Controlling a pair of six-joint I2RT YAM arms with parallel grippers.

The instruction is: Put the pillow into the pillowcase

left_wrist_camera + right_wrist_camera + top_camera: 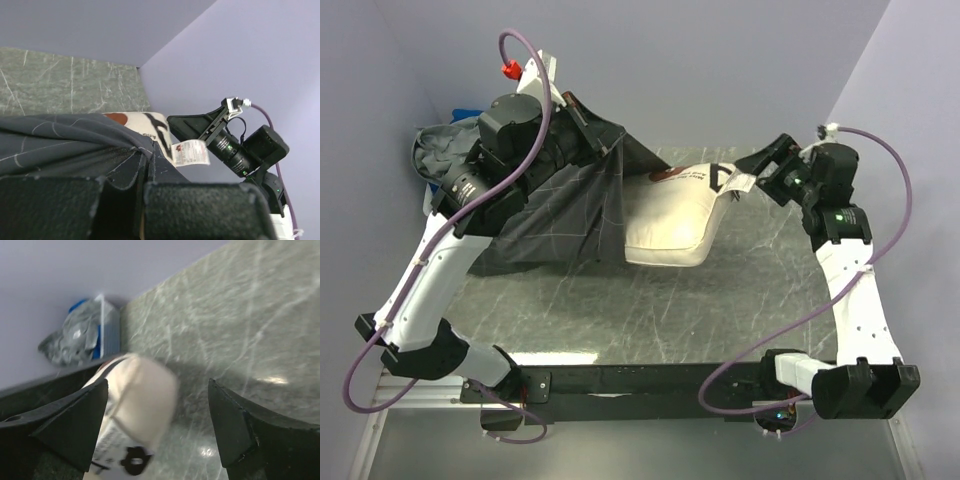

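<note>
Shells: your left arm and right arm are white, with black joints.
Cables: a purple cable loops off each arm.
Fingers: your right gripper has black wedge-shaped fingers.
Lights: small green lights dot your right wrist.
Base: both arms are bolted to a black rail.

i see grey-green marbled surface. cream pillow hangs above it right of centre, left end under dark pillowcase, whose lower hem rests on surface. crumpled grey-blue bundle at far-left corner.
</note>
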